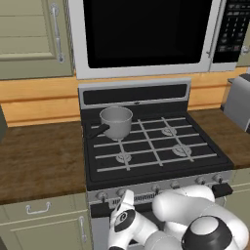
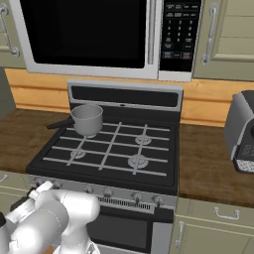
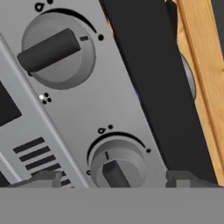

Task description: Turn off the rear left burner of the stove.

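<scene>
The stove (image 1: 135, 94) (image 2: 125, 97) has a black cooktop with grey grates and a steel front with round knobs. A grey saucepan (image 1: 116, 121) (image 2: 88, 118) stands over the rear left burner and hides it. In the hand view my gripper (image 3: 116, 179) is open, close up to the steel front panel. Its dark fingertips (image 3: 43, 178) stand on either side of a small round knob (image 3: 117, 165) without touching it. A second knob (image 3: 57, 50) with a bar grip sits further up that view. My white hand (image 1: 127, 200) (image 2: 40, 191) reaches the left end of the knob row.
A large microwave (image 1: 146, 34) hangs over the stove. Wooden counters (image 1: 39, 161) flank it, with a grey coffee machine on the right. Cabinet drawers (image 1: 39, 209) lie below the counter. My own arm (image 1: 195, 215) crowds the space before the oven door.
</scene>
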